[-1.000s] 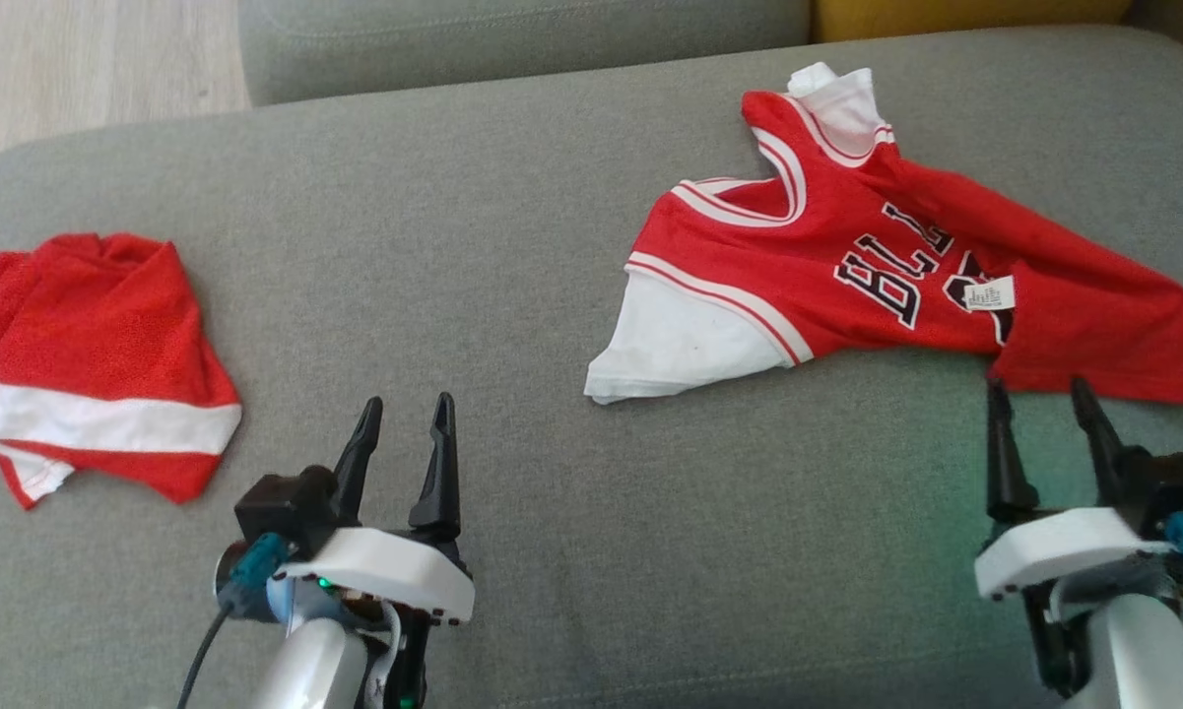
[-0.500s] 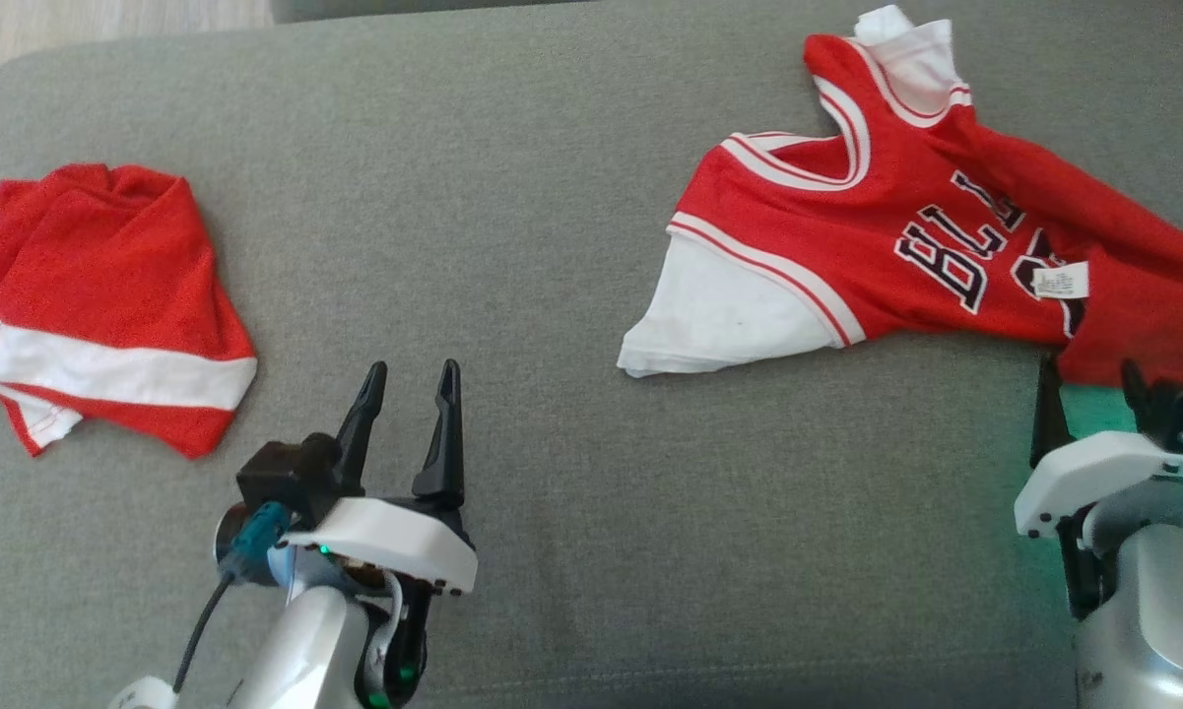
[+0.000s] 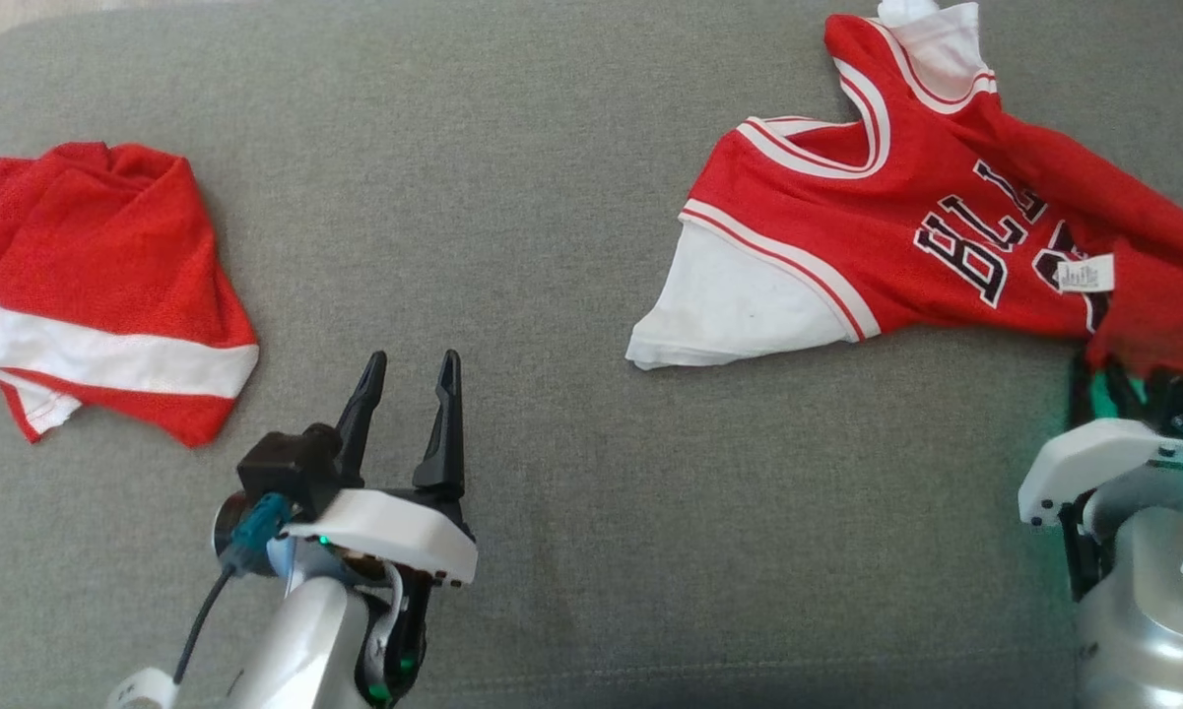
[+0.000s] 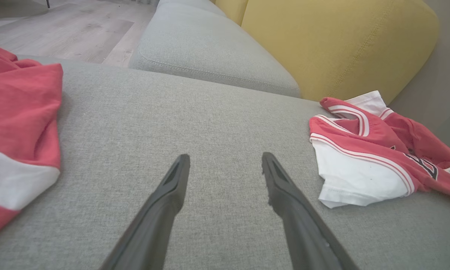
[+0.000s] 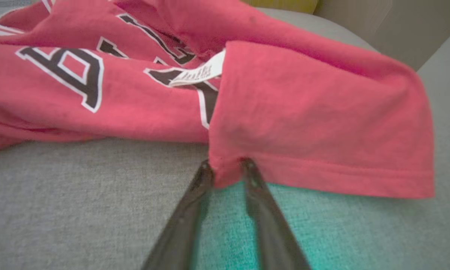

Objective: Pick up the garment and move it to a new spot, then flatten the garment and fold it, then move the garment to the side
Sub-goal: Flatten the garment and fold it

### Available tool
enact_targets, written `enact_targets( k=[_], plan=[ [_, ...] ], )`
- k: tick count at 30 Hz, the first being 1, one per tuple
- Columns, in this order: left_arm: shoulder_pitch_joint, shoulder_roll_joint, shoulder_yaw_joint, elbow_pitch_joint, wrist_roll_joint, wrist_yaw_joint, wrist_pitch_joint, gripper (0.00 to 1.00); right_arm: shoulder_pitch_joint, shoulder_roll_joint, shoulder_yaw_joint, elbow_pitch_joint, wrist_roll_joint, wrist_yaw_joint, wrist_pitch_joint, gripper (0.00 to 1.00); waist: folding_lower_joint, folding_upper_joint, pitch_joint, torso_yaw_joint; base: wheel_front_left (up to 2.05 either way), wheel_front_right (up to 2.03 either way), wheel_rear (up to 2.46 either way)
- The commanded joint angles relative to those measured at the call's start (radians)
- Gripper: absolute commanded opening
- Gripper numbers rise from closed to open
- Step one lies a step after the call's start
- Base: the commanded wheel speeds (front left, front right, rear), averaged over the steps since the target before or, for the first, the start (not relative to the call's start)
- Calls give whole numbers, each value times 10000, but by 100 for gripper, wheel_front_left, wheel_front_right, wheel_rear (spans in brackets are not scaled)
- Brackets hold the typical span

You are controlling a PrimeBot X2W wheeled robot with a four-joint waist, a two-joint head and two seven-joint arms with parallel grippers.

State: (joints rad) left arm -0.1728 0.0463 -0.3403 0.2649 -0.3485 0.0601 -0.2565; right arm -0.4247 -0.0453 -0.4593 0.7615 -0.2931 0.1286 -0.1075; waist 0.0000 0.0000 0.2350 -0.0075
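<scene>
Head view looks down on a grey sofa seat (image 3: pixel 571 197), and the red jersey (image 3: pixel 847 236) lies rumpled on its right side, well apart from a bundled red and white cloth (image 3: pixel 89 286) at the left edge. The jersey's long axis runs across the seat from left to right. Its neck and white-trimmed armholes point toward the robot's left, and its hem lies at the far right, where one corner is flopped back over the lettering. The task looks barely begun: the jersey has not been lifted yet, so carrying it to a new spot, flattening, folding and setting it aside all remain. The left tool (image 3: pixel 412 359) hovers over bare seat with its fingers spread, holding nothing. The right tool (image 5: pixel 226 165) pinches a corner of the hem between its fingertips. A small white label (image 3: pixel 1085 274) shows on the turned-back cloth.
</scene>
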Motion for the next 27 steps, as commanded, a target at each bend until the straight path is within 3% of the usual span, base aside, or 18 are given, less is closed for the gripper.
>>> enact_targets(
  k=[1,7,12,19,27],
  plan=[
    [-419,39,337,-259,97,-60,-53,100,-356,-49,204,-214,-94,21,-176,0,0,0,2,-9,0,0,0],
    [-400,39,294,-153,18,-58,-53,100,-536,-49,334,-322,-513,21,-1002,0,0,0,-262,-94,0,0,0],
    [-216,39,228,-123,-133,-14,-53,100,-593,-49,1524,-786,-29,21,-1394,0,0,0,-756,-197,0,0,0],
    [58,39,83,-191,-370,145,-53,100,-902,-49,4709,-2197,1534,21,-1319,0,0,0,-1394,-269,0,0,0],
    [288,39,-44,-312,-568,285,-53,100,-2973,-157,8728,-4366,4083,21,160,0,0,0,-1669,-69,0,0,0]
  ],
)
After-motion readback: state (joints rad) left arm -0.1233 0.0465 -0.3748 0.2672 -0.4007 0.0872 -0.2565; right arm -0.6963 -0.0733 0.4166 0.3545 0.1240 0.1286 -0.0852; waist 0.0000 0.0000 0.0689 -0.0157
